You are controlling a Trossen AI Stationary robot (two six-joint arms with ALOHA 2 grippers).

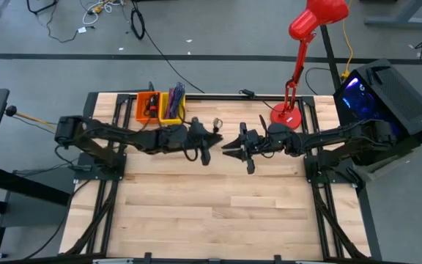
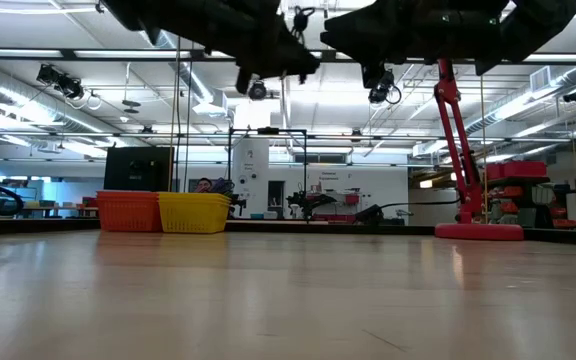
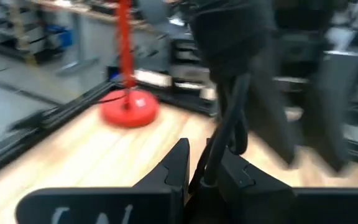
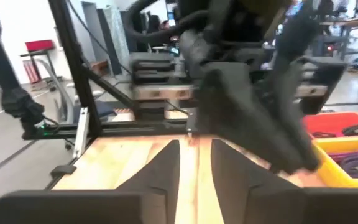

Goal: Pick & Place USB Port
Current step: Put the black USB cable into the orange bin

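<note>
Both arms are raised over the table's far middle, their grippers tip to tip. My left gripper points level toward the table's right and is shut on a thin black cord. I take this cord for the USB port's lead; its plug does not show. My right gripper faces the left one from the right. It is open, with bare table showing between its fingers, and it stands a short way from the left gripper's tips. My left gripper pinches the thin black cord between its two fingers, which lie level and come from the table's left. The cord rises out of the gap in a slack curve, clear of the table. Which part of the cord the fingers are on cannot be told.
An orange bin and a yellow bin stand at the far left. A red lamp's base stands at the far right. A small ring-like loop of the held cord sticks up at the left gripper's tips. The near half of the wooden table is bare.
</note>
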